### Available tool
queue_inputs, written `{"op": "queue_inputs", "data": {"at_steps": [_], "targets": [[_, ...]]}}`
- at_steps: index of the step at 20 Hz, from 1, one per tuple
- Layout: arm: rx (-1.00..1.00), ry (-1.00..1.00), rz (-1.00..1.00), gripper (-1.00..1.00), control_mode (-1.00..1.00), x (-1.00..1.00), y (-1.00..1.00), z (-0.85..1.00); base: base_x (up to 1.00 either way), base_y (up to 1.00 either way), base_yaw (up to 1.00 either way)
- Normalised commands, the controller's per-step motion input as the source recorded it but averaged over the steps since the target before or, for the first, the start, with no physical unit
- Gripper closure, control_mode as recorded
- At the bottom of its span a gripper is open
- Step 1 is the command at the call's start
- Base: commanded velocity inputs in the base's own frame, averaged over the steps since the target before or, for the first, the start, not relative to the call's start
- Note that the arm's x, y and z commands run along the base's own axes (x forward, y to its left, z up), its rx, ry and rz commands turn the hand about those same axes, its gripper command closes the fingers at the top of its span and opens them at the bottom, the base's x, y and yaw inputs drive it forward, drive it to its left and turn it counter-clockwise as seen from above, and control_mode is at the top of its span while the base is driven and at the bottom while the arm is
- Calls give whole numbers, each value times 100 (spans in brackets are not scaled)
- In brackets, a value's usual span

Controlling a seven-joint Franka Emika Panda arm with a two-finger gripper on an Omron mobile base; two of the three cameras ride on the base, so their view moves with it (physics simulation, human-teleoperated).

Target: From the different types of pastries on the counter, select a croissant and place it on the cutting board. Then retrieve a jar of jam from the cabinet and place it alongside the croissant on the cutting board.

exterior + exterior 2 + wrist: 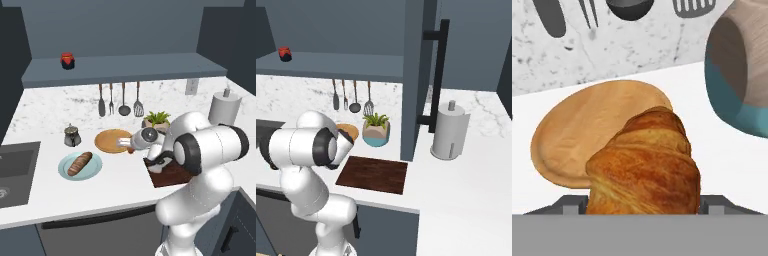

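The golden-brown croissant (644, 165) sits between my gripper's (644, 205) two dark fingertips (572, 202) and is raised over the near edge of the round tan plate (577, 135). The gripper (129, 144) is shut on it, at the plate's right rim (110, 140). To its right lies the dark reddish cutting board (172, 175) (373, 174), partly hidden by my arm. The red jar of jam (68, 60) (284, 54) stands at the left end of the blue-grey cabinet shelf (125, 70). The baguette-like loaf (80, 163) rests on a teal plate.
The loaf lies on a teal plate (95, 170), with a grey lidded pot (72, 135) behind it. A potted plant (157, 120) (742, 75) stands just beyond the board. Utensils (120, 100) hang on the wall, a paper towel roll (450, 132) stands far right, and a sink (15, 170) is at left.
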Motion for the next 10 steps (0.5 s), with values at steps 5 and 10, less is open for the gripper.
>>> {"op": "queue_inputs", "data": {"at_steps": [5, 10], "targets": [[0, 0, 14, 100, -100, -83, -56, 29, 0, 0, 0], [-1, 0, 10, 100, -100, -53, -76, 51, 0, 0, 0]]}}
